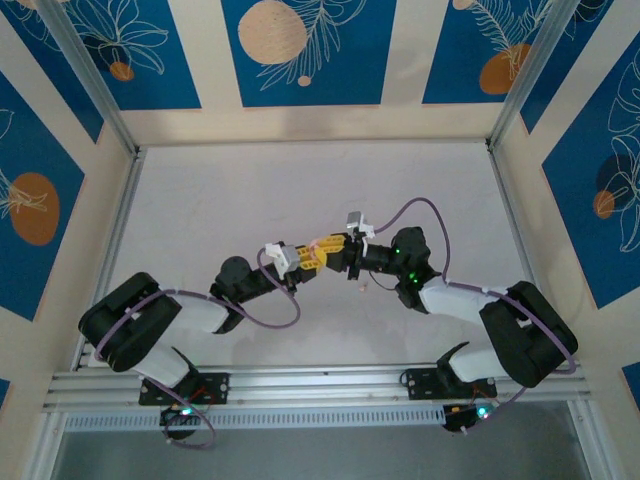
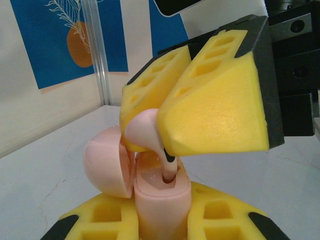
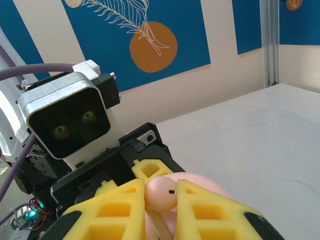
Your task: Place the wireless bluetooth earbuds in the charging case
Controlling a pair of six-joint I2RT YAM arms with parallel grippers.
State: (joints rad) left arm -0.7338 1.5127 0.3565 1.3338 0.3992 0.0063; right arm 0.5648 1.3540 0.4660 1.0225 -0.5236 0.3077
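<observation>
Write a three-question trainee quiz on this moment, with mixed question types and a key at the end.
1. True or false: the pale pink round plastic charging case has its lid shut.
2. Fill in: the left gripper is shut on the ____.
3. What does the right gripper pinch? A) a black earbud B) the pale pink stemmed earbud C) nothing

Key: 1 false, the lid stands open; 2 charging case; 3 B.
</observation>
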